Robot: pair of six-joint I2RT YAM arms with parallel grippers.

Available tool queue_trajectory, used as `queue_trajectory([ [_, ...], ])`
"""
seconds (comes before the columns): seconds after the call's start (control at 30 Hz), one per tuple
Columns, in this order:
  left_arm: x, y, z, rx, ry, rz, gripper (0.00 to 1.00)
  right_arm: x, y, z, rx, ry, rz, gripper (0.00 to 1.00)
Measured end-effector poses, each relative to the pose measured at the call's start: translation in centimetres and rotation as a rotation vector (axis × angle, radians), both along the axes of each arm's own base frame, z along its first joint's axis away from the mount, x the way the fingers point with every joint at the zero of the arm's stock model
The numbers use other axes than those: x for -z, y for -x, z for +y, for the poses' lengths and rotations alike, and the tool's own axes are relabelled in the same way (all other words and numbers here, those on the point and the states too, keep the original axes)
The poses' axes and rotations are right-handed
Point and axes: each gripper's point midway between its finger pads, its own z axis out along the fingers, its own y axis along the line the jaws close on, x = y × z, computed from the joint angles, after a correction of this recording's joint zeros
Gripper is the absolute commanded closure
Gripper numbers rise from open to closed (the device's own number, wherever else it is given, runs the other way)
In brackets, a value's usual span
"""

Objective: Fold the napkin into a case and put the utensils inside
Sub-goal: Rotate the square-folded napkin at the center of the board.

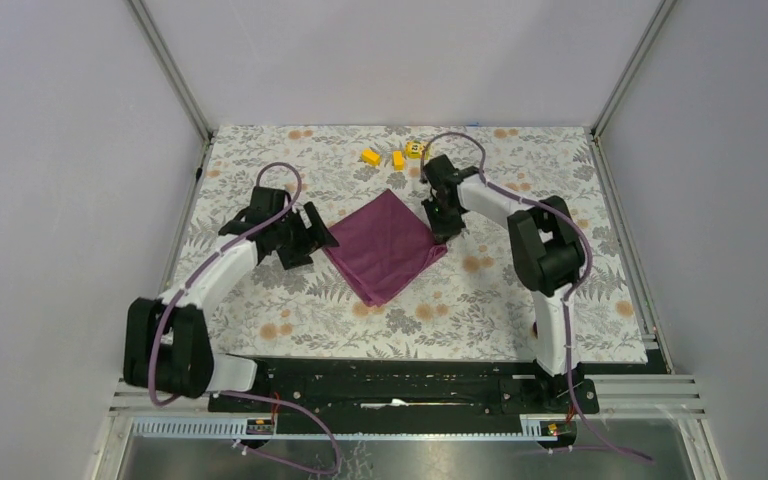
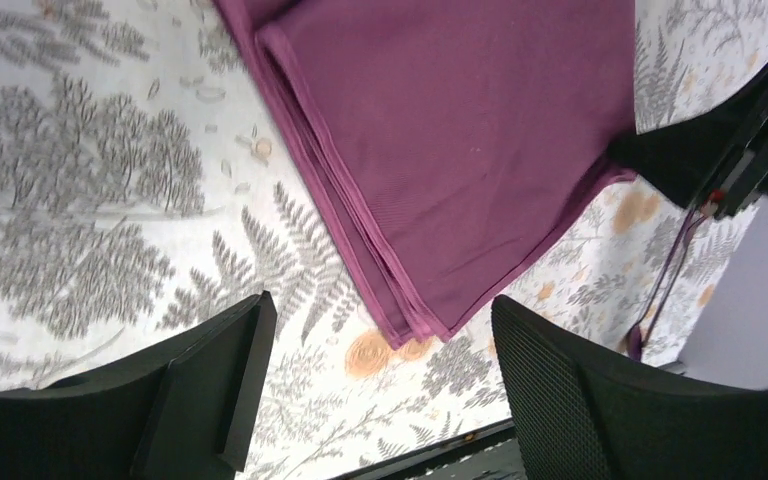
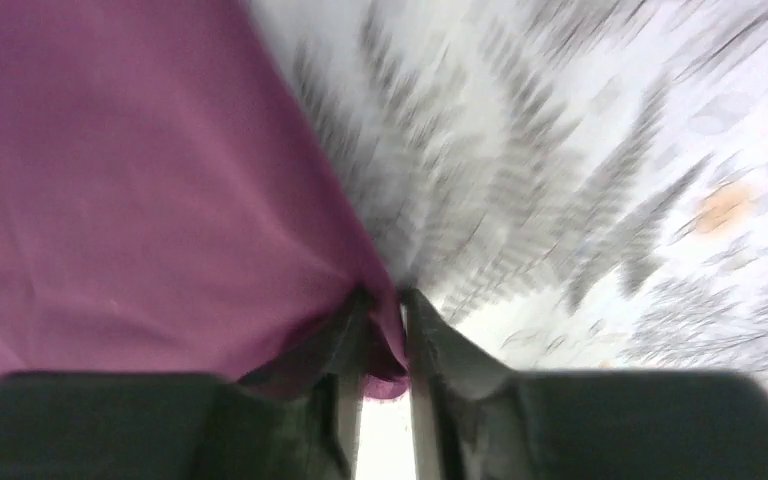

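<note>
The plum-purple napkin (image 1: 384, 245) lies folded into a smaller square on the floral tablecloth, set like a diamond. Its layered folded edges show in the left wrist view (image 2: 460, 150). My right gripper (image 1: 443, 232) is shut on the napkin's right corner (image 3: 385, 330), with cloth pinched between the fingers. My left gripper (image 1: 312, 236) is open and empty, just left of the napkin's left corner, with its fingers (image 2: 210, 380) above bare tablecloth. The spoon and fork are out of view. No narrow case shows.
Three small yellow blocks (image 1: 392, 155) lie at the back of the tablecloth (image 1: 520, 290), behind the napkin. Grey walls with metal corner posts close in the table on three sides. A black rail (image 1: 400, 385) runs along the near edge.
</note>
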Motion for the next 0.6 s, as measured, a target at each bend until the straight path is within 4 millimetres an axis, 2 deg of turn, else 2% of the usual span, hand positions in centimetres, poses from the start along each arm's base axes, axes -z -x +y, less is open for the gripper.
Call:
queue_trajectory([
  [0.07, 0.5, -1.5, -0.1, -0.003, 0.036, 0.026, 0.1, -0.3, -3.7, -0.4, 0.003, 0.084, -0.081, 0.42],
  [0.13, 1.3, -2.9, 0.2, -0.024, 0.063, 0.053, 0.07, -1.2, -6.4, -0.7, 0.016, 0.14, -0.154, 0.28],
  [0.2, 2.1, -4.6, 0.7, -0.055, 0.081, 0.075, 0.03, -2.9, -7.7, -1.0, 0.04, 0.163, -0.201, 0.2],
  [0.27, 2.7, -6.8, 1.2, -0.083, 0.08, 0.089, 0.01, -4.7, -7.9, -0.9, 0.057, 0.147, -0.236, 0.18],
  [0.33, 3.1, -9.1, 1.3, -0.09, 0.071, 0.086, 0.01, -6.6, -6.9, -0.7, 0.072, 0.089, -0.255, 0.16],
  [0.43, 3.8, -13.2, 1.4, -0.078, 0.038, 0.061, 0.01, -9.1, -2.8, 0.0, 0.077, -0.065, -0.253, 0.15],
  [0.53, 5.2, -16.3, 1.6, -0.048, -0.009, 0.06, 0.02, -10.2, 1.7, 0.7, 0.079, -0.225, -0.225, 0.15],
  [0.6, 6.4, -17.6, 1.5, -0.024, -0.026, 0.061, 0.08, -10.1, 4.2, 1.3, 0.077, -0.322, -0.19, 0.15],
])
